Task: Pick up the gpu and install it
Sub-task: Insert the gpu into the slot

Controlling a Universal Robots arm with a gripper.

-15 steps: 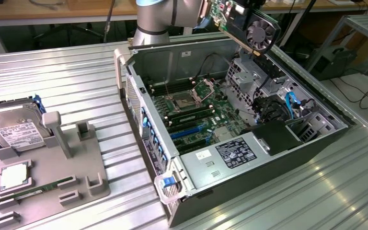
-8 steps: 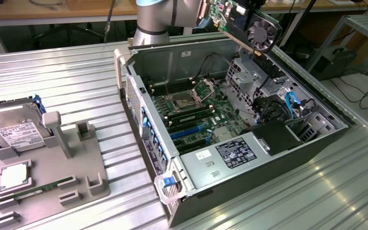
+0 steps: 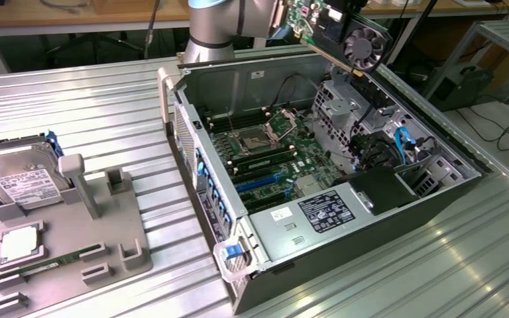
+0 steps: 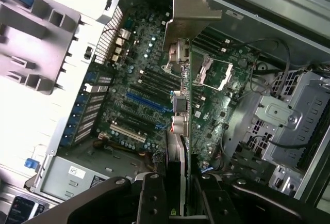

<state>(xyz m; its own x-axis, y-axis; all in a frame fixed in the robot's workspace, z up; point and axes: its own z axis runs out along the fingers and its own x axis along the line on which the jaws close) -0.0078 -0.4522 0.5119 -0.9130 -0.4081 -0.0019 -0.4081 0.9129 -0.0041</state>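
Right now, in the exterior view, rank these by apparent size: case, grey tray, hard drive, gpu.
1. Case
2. Grey tray
3. Hard drive and gpu look alike. The gpu is held up and partly cut off by the picture's edge, so I leave them unranked.

We are seeing bright overhead light streaking off the ribbed metal table (image 3: 466, 265) and catching the gpu (image 3: 347, 36) in the exterior view. In the wrist view, white glare is washing out around the grey holder (image 4: 36, 43), while the motherboard (image 4: 139, 95) is sitting shaded.

The gpu (image 3: 336, 32) looks green with a black fan (image 3: 362, 48); motherboard (image 3: 272, 151) green, one slot blue, the others mostly black.
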